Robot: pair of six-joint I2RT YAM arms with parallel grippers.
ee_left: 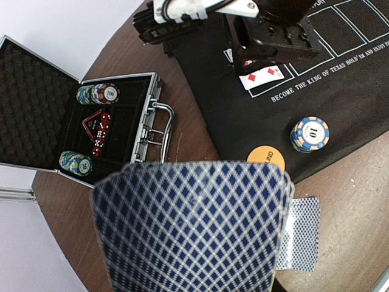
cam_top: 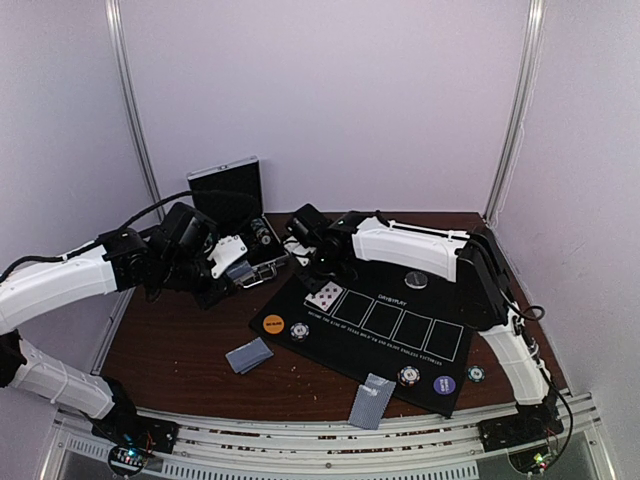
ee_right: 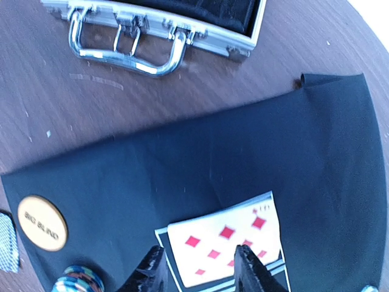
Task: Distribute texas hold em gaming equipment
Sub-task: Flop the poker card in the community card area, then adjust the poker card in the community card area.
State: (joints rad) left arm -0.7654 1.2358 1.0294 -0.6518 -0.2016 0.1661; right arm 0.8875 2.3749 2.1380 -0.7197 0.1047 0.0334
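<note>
The left gripper [cam_top: 228,262] is clamped on a blue-and-white lattice-backed playing card [ee_left: 191,228]. Its back fills the lower left wrist view and hides the fingers, and I cannot tell whether it is one card or several. Beyond it, that view looks into the open silver metal case [ee_left: 152,115], which holds stacked striped poker chips [ee_left: 97,94] and red dice [ee_left: 97,125]. Just right of the held card, a face-down card [ee_left: 299,234] lies on the brown wooden table [ee_right: 61,109]. The right gripper [ee_right: 200,271] stands with its fingers apart over a face-up white card with red diamonds [ee_right: 225,240]. This card lies flat in the end rectangle of the black mat [ee_right: 182,164], but I cannot tell whether the fingers touch it. Left of those fingers sit an orange round button [ee_right: 41,222] and a blue-and-yellow striped chip [ee_left: 310,134]. Only the top view shows a purple round button [cam_top: 443,383], well right of that gripper.
</note>
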